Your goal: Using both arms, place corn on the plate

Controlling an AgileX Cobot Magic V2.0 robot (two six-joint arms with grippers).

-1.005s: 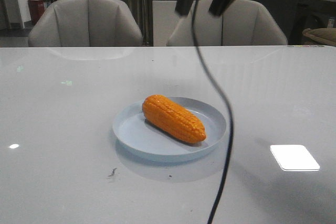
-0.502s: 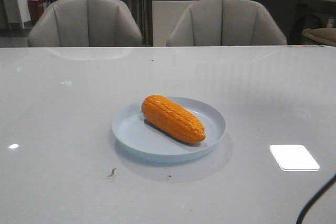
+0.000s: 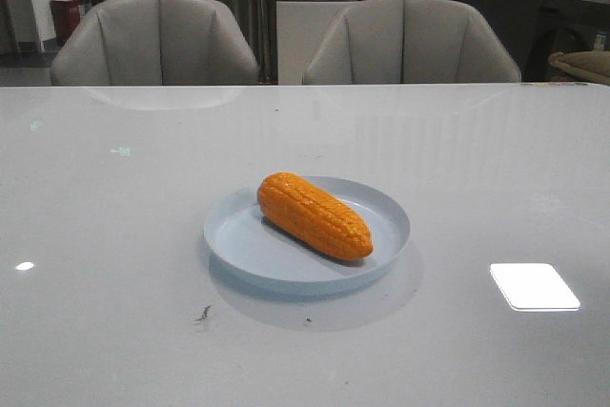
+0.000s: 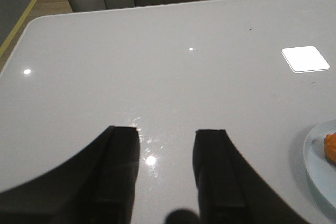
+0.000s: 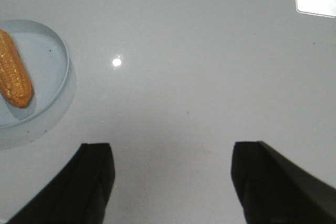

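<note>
The orange-yellow corn [image 3: 315, 215] lies on its side in the pale blue plate [image 3: 238, 235] at the middle of the white table. No gripper shows in the front view. My left gripper [image 4: 167, 131] is open and empty above bare table; the plate's rim [image 4: 314, 171] and a bit of corn [image 4: 331, 148] show at the edge of its view. My right gripper [image 5: 170, 146] is wide open and empty above bare table, apart from the plate [image 5: 52, 72] and the corn [image 5: 13, 80].
Two grey chairs [image 3: 157, 40] [image 3: 410, 40] stand behind the table's far edge. A bright light reflection [image 3: 534, 285] lies on the table to the right of the plate. A small dark mark [image 3: 203, 313] sits in front of the plate.
A gripper and its black cable that hung over the plate one second ago have withdrawn out of the front view. The corn and plate have not moved.
</note>
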